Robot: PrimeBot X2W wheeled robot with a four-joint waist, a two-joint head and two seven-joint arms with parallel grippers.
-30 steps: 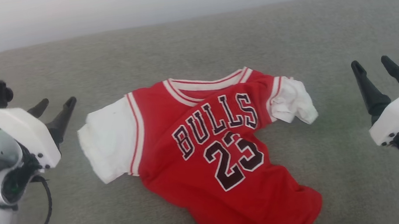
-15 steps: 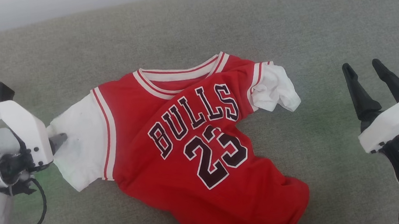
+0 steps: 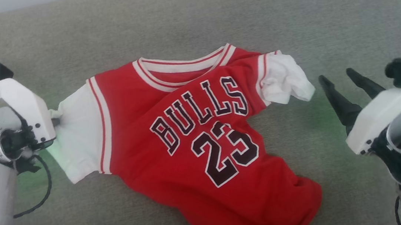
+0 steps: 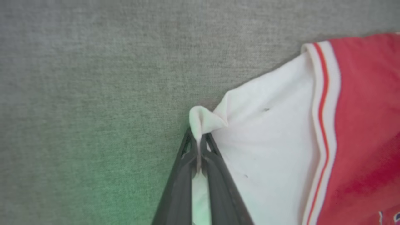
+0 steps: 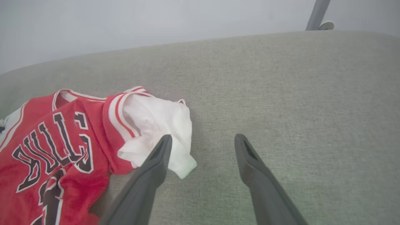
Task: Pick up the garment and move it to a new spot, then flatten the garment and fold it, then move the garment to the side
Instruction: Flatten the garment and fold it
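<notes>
The red Bulls jersey [image 3: 187, 128] lies chest-up on a grey fabric surface [image 3: 325, 21], its rumpled hem [image 3: 270, 213] nearest the robot. At the robot's left, the left tool [image 4: 197, 140] is pinched tight on a small fold at the edge of the white sleeve [image 3: 76, 140]. The right tool [image 3: 335, 75] stands wide apart, holding nothing, just beside the crumpled white sleeve [image 3: 286, 81] on that side. Farther off is the striped collar [image 3: 184, 67], then a pale wall [image 5: 156, 25] and a grey pole [image 5: 315, 14].
</notes>
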